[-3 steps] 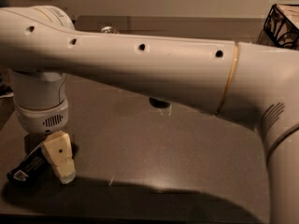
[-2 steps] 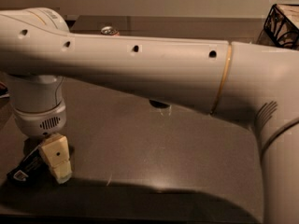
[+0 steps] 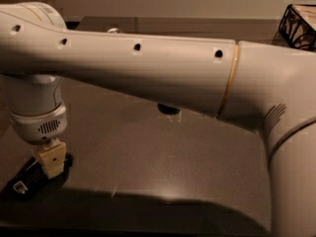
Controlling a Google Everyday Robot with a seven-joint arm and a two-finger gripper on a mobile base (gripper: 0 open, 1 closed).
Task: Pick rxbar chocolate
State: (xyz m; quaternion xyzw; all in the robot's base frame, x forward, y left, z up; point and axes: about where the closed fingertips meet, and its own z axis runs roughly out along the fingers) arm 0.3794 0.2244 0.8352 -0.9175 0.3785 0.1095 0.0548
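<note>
The rxbar chocolate (image 3: 27,180) is a flat black bar with a small white patch at its near end. It lies on the dark table (image 3: 163,162) at the front left. My gripper (image 3: 53,168) hangs from the white wrist directly over the bar's far end, at or just above it. The gripper's cream tip covers part of the bar. My big white arm crosses the whole view from right to left and hides much of the table's back.
A dark wire basket (image 3: 299,24) stands at the back right. A small dark round object (image 3: 169,108) shows just under the arm at mid table. The silver top of a can (image 3: 113,30) peeks above the arm at the back left.
The arm and wrist have shifted a little to the left, and the gripper now sits more squarely over the bar's far end. The bar has not moved.
</note>
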